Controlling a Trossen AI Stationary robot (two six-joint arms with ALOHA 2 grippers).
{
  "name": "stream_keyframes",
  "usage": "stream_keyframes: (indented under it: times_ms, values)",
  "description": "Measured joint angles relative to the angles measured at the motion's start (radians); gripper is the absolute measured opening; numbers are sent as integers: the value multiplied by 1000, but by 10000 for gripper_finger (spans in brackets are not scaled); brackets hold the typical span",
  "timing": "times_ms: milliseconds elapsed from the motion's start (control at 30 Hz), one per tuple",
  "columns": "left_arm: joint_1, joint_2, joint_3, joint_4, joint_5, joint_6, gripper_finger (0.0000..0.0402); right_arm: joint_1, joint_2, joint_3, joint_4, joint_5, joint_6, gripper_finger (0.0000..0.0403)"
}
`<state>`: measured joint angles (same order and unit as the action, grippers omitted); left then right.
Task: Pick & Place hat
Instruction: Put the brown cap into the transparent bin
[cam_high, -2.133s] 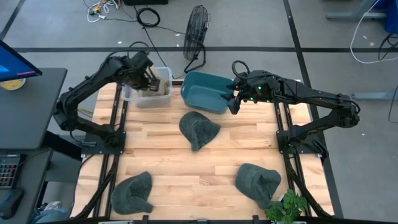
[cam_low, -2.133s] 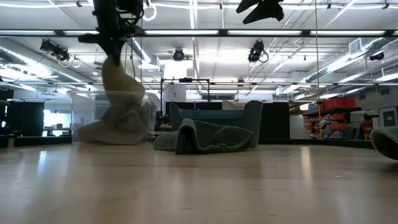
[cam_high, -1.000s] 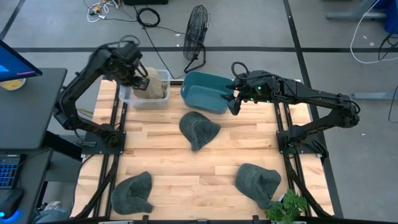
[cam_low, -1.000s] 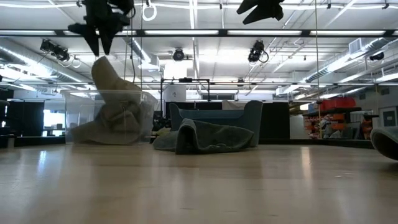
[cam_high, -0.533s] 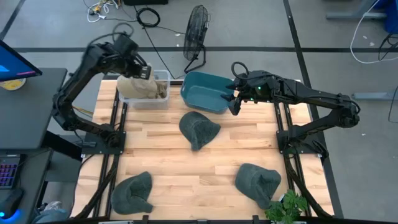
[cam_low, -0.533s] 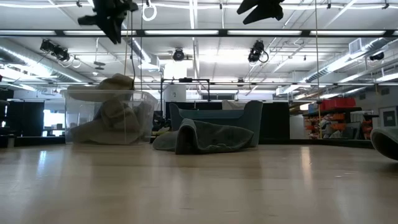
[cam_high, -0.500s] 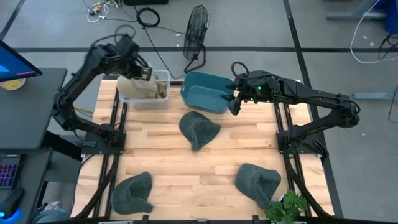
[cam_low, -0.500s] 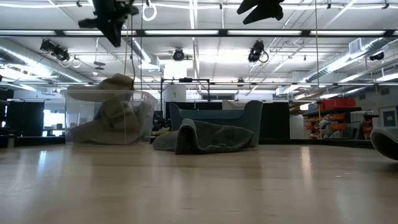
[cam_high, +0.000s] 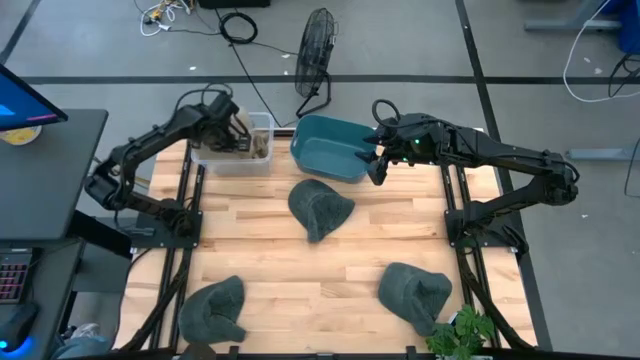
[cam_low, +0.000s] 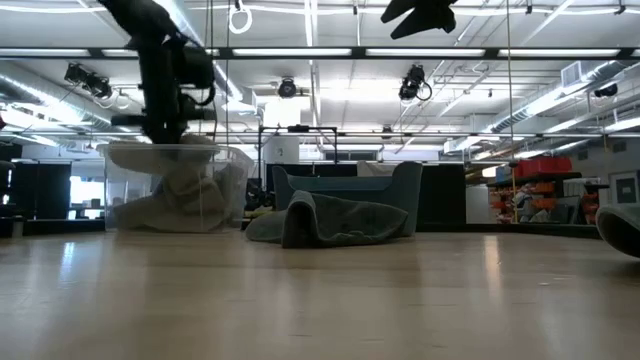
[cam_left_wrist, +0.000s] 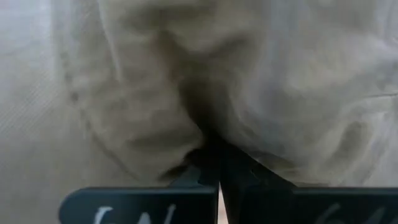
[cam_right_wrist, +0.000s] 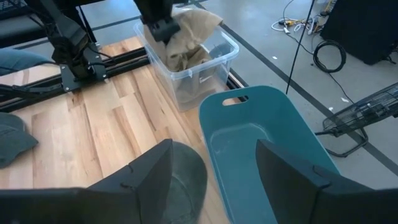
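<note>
A beige hat (cam_high: 254, 149) lies crumpled inside a clear plastic bin (cam_high: 214, 158) at the table's far left; the right wrist view also shows the hat (cam_right_wrist: 189, 38). My left gripper (cam_high: 233, 134) is down in the bin, shut, with its tips in the hat (cam_left_wrist: 249, 74). My right gripper (cam_high: 376, 170) waits open above the right rim of a teal bin (cam_high: 330, 148). Three grey hats lie flat on the table: one at the centre (cam_high: 318, 208), one near left (cam_high: 213, 308), one near right (cam_high: 413, 292). My left gripper (cam_left_wrist: 215, 167) presses its shut fingers from above, pointing down, into a crease in the beige hat's crown (cam_left_wrist: 199, 124). The cloth bulges around the tips. The hat rests in the clear bin. Whether any cloth is caught between the fingers I cannot tell.
The teal bin (cam_right_wrist: 261, 143) stands right of the clear bin (cam_right_wrist: 211, 68) at the far edge. A plant (cam_high: 462, 330) sits at the near right corner. A fan (cam_high: 315, 50) and cables lie on the floor beyond the table. Bare wood lies between the grey hats.
My left gripper, which stood high above the clear bin half a second ago, has come down into the bin onto the beige hat. The hat's top, which rose above the rim, now sits lower. My right arm has kept still.
</note>
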<state>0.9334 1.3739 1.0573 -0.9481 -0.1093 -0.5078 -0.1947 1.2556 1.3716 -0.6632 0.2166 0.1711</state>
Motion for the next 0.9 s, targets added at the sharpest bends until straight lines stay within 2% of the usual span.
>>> stream_keyframes:
  times_ms: [200, 300, 400, 667, 900]
  values:
    - [24, -1, -114, 160, 138, 18, 3, 0, 0, 0, 0, 0, 0, 235]
    - [20, 1, -96, 153, 190, 46, 3, 0, 0, 0, 0, 0, 0, 235]
    - [7, -3, -32, 117, 195, 49, 3, 0, 0, 0, 0, 0, 0, 235]
    - [-6, -16, 220, -50, 60, 96, 2, 0, 0, 0, 0, -1, 3, 235]
    - [18, -14, 213, -106, -92, 73, 2, 0, 0, 0, 0, -1, 3, 235]
